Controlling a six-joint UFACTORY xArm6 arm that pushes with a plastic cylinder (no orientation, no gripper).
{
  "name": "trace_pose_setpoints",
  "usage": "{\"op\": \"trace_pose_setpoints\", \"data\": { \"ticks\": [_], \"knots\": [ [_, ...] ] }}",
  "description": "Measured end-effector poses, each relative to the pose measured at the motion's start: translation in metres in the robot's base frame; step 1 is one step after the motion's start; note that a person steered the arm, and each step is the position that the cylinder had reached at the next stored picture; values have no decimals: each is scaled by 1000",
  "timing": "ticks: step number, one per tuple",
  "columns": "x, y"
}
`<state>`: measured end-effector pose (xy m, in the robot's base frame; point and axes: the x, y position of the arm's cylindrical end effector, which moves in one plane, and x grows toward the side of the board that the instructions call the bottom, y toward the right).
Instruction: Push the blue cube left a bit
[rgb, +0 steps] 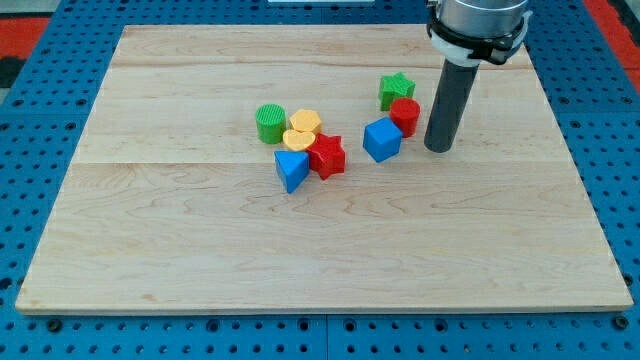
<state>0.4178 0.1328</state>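
I am holding my tip (437, 147) just right of the blue cube (381, 139) near the board's middle — no claw here, only a rod. I am worrying the red cylinder (405, 115) beside it gets dragged along — or the cube twists.

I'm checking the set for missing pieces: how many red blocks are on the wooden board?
2. A red star block sits in the left cluster, beside the blue triangular block. A red cylinder block stands between the green star block and blue cube. None seems hidden.
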Motion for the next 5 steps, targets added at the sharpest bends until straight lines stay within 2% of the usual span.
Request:
{"op": "trace_pose_setpoints", "data": {
  "ticks": [5],
  "knots": [
    [-7, -60]
  ]
}}
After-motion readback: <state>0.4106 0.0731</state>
